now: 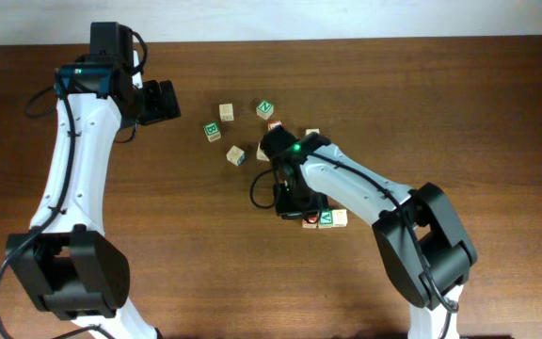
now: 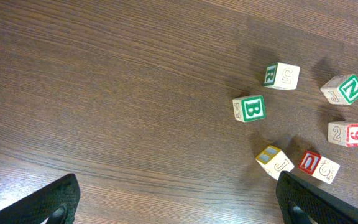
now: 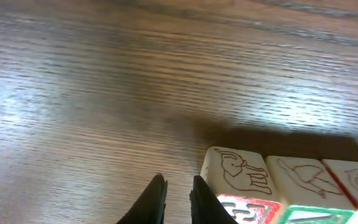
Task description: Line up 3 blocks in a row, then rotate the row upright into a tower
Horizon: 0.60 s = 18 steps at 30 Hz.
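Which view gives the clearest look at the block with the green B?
The left wrist view: the green B block lies unobstructed and close, its letter plainly readable. The overhead view shows it only small, the letter hard to read. The right wrist view does not show it.

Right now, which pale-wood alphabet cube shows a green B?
The pale-wood cube leftmost in the left wrist view; its neighbours show other letters or digits.

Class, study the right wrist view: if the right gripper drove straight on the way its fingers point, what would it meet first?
Probably only the bare table. The right gripper, fingers almost together, points at open wood; the row of blocks sits beside that line, though depth is unclear.
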Motion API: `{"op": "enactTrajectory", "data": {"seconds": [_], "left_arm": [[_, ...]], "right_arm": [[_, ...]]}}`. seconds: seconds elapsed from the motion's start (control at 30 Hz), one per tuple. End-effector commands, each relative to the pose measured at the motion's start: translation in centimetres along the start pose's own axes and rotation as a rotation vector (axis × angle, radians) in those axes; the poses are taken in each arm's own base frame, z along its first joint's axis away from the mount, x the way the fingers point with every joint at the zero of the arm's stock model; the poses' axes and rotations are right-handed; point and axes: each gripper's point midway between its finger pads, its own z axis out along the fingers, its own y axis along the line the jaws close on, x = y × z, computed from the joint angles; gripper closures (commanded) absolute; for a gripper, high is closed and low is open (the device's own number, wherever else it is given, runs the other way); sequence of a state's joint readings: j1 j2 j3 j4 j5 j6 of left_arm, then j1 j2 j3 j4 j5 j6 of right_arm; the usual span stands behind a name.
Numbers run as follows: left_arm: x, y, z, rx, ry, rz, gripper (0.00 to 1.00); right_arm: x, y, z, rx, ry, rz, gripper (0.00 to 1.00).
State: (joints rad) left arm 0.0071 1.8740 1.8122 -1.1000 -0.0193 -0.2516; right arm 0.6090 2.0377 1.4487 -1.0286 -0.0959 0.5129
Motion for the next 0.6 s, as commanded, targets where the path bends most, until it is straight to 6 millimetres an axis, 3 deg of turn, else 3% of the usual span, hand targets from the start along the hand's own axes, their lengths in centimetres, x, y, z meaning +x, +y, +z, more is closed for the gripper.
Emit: {"op": "enactTrajectory", "data": {"seconds": [0.0,0.13,0.23,0.37,0.43,0.53,0.57], "left_arm": [[-0.4,0.0,0.0,-0.003,-0.006,-0.007,0.01],[-0.3,0.0,0.0,-0.003,-0.006,-0.007,0.01],[-0.3,0.0,0.0,-0.003,-0.006,-0.007,0.01],[-0.4,0.0,0.0,-0.003,-0.006,-0.007,0.01],[-0.3,0.0,0.0,-0.003,-0.006,-0.007,0.01],[-0.4,0.0,0.0,-0.003,-0.006,-0.007,0.01],[-0.4,0.0,0.0,-0.003,-0.006,-0.007,0.01]], "right_arm": [[0.1,-0.9,0.6,0.023,0.023,0.009,0.84],[0.0,-1.0,0.5,0.028,0.019,-0.011,0.84],[-1.5,0.2,-1.7,-0.003,-0.026,-0.061,0.83],[-6.8,2.9,-7.9,-0.059,-0.239,-0.094,0.64],[-10.2,3.8,-9.7,-0.086,-0.392,-0.054,0.56],[-13.6,4.8,-9.7,-0.112,-0.515,0.005,0.47],[-15.0,5.3,-8.7,-0.122,-0.543,0.015,0.44]]}}
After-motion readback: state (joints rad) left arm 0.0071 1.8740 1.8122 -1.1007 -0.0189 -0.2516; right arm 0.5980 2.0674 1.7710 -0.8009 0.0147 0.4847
